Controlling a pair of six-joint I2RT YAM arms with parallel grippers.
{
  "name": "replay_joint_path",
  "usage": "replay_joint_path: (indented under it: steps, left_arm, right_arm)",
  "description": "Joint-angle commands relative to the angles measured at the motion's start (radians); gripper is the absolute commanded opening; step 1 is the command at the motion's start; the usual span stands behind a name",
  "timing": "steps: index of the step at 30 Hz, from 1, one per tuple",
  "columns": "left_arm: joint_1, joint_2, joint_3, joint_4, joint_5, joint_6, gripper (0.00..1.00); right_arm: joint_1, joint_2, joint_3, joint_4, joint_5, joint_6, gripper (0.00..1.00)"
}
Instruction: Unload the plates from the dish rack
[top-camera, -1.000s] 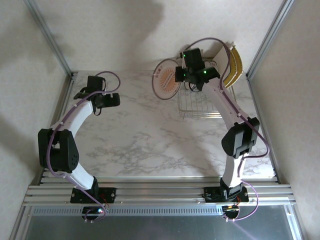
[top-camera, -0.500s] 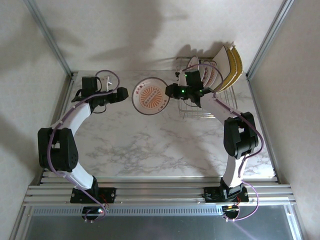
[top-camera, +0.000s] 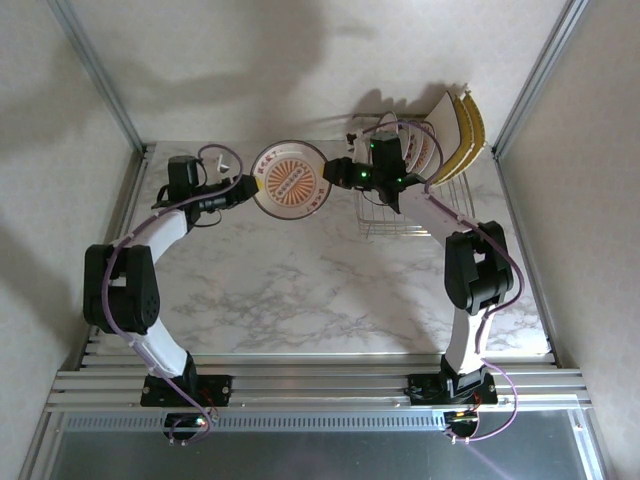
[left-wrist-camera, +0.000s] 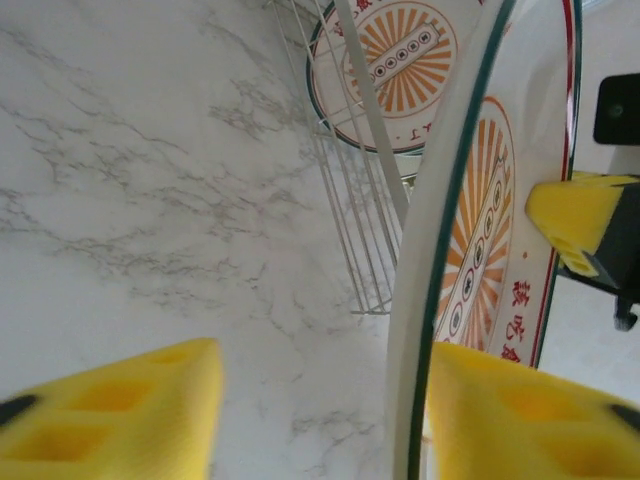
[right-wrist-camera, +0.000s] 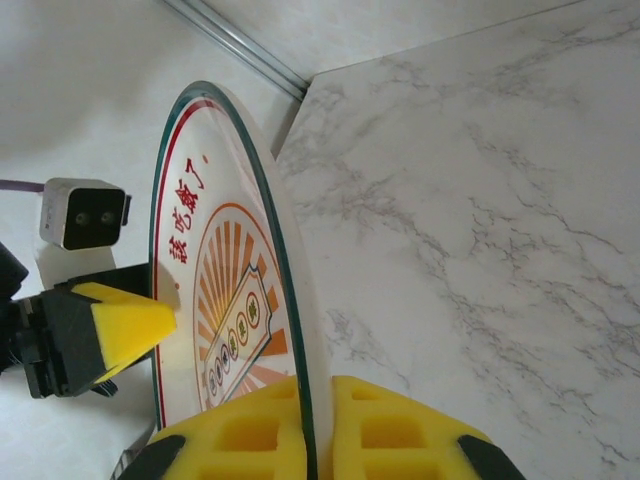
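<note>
- Two hands on one round plate (left-wrist-camera: 500, 250). Left wrist: left hand (left-wrist-camera: 320, 355) has its fingers apart, straddling the rim, one pad off it (no grip yet). Risk: right releases early, plate drops on edge.
- Right wrist: right hand (right-wrist-camera: 315, 395) has its pads together on the rim, thin bite; a sideways pull from the left could twist it out.
- Top: plate held between the arms, looks clear of the surface (top-camera: 300, 290), just left of the dish rack (top-camera: 400, 215). Open surface on the near side; rack with other plates (top-camera: 420, 148) crowds the right, back edge close behind.
</note>
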Motion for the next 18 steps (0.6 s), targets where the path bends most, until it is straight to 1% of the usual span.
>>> replay_joint_path:
  steps: [1, 3, 7, 9, 13, 14, 16, 17, 18]
  left_arm:
    - [0.008, 0.01, -0.008, 0.05, 0.04, -0.025, 0.38]
    - [0.008, 0.013, -0.008, 0.053, 0.041, -0.028, 0.34]
    - [0.008, 0.014, -0.008, 0.05, 0.042, -0.03, 0.22]
    - [0.008, 0.015, -0.008, 0.049, 0.042, -0.029, 0.2]
    - [0.008, 0.016, -0.01, 0.051, 0.046, -0.034, 0.11]
    - [0.008, 0.018, -0.011, 0.053, 0.047, -0.036, 0.07]
    - [0.008, 0.018, -0.012, 0.053, 0.046, -0.035, 0.04]
    - [0.008, 0.019, -0.013, 0.053, 0.048, -0.036, 0.0]
    - [0.008, 0.02, -0.014, 0.055, 0.047, -0.037, 0.0]
  right_arm:
    - [0.003, 0.009, 0.045, 0.063, -0.041, 0.019, 0.0]
    - [0.006, 0.011, 0.047, 0.058, -0.04, 0.017, 0.0]
    - [0.012, 0.014, 0.047, 0.05, -0.039, 0.011, 0.0]
    - [0.013, 0.016, 0.048, 0.048, -0.041, 0.012, 0.0]
    - [0.02, 0.025, 0.059, 0.046, -0.043, 0.014, 0.0]
    - [0.021, 0.028, 0.063, 0.044, -0.044, 0.014, 0.0]
    - [0.025, 0.037, 0.072, 0.04, -0.048, 0.016, 0.0]
    - [0.027, 0.04, 0.077, 0.039, -0.048, 0.017, 0.0]
    - [0.028, 0.044, 0.08, 0.037, -0.048, 0.018, 0.0]
